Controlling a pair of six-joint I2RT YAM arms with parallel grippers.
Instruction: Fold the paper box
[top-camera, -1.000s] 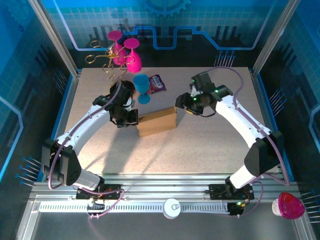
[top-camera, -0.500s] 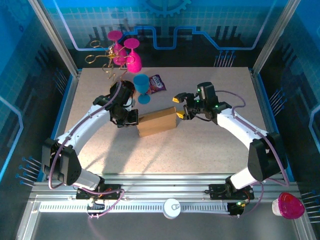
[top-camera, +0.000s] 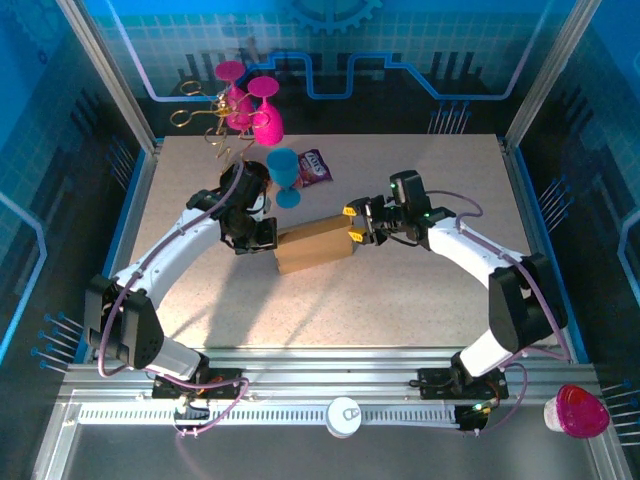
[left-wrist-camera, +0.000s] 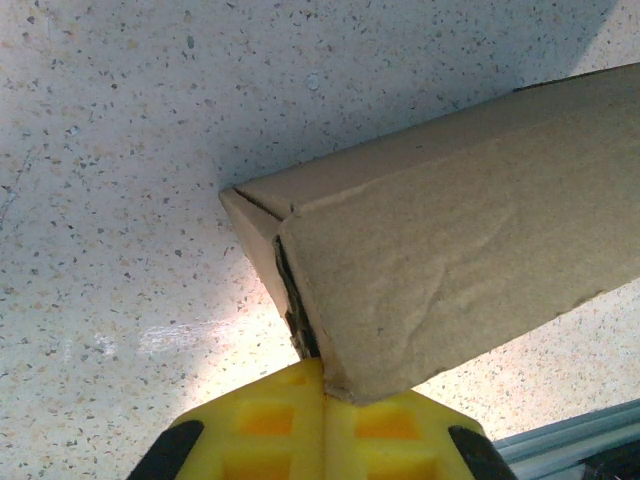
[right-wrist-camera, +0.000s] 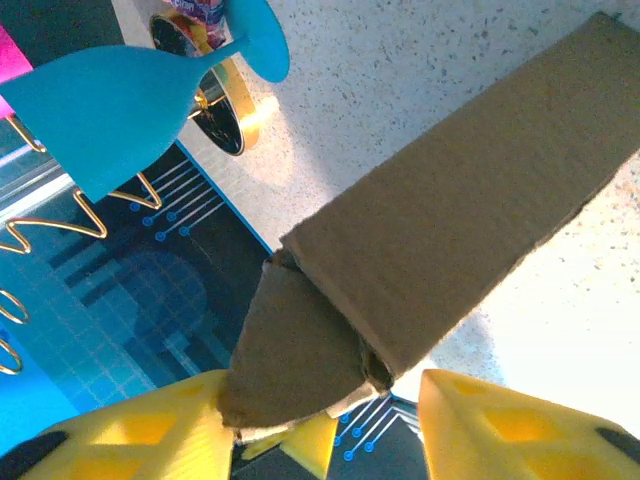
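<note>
The paper box (top-camera: 314, 244) lay near the middle of the bench, a little toward the far edge, its long side running between the two arms and slanted slightly. It was already a closed-up sleeve, so the ends looked like the work that remained.

The left jaws had not moved. In the left wrist view they were pressed fully together at the box's (left-wrist-camera: 450, 270) left end, and they appeared to pinch the edge of the end flap at the lower corner, anchoring that side.

The change was on the right. A second earlier the right arm (top-camera: 470, 250) had already been at the box's right end, a little higher. It had since come down and turned its wrist, and the right jaws still sat at that end. They had narrowed on the way but stood partly open. In the right wrist view they straddled the loose end flap of the box (right-wrist-camera: 470, 200), one finger (right-wrist-camera: 110, 440) against the flap, not clearly clamped.

This probably meant the right end flap was about to be tucked while the left side held steady. The blue glass (top-camera: 284, 175) and purple packet (top-camera: 314, 168) stood well clear, nearer the far edge.
</note>
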